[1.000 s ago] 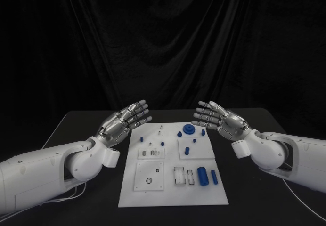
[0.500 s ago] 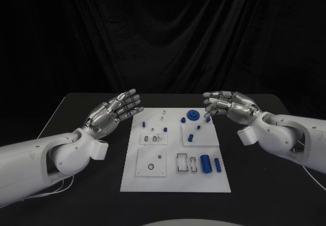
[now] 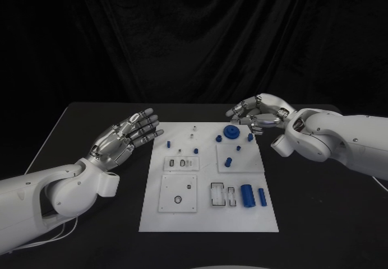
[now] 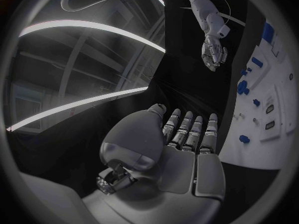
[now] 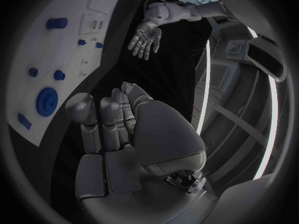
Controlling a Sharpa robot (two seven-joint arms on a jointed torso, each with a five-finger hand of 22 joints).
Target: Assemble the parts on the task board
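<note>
- Head view: left robot hand (image 3: 123, 138) is hovering flat and wide open beside the task board (image 3: 208, 218), holding nothing; right robot hand (image 3: 259, 114) is curling loosely, empty, above the board's far right corner near the blue gear (image 3: 230, 133)
- Left wrist view: palm is facing down and sideways toward the board, fingers (image 4: 187, 130) straight, blue parts (image 4: 243, 88) sitting on the board
- Right wrist view: fingers (image 5: 102, 119) are bending in near the gear (image 5: 46, 101)
- I'd say lower slowly and pinch the rim

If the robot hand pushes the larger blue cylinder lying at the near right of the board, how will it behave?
The cylinder lies on its side on the flat board, so it would probably roll. It looks solid and stiff, likely light. Its smooth surface may slip in the fingers.
</note>
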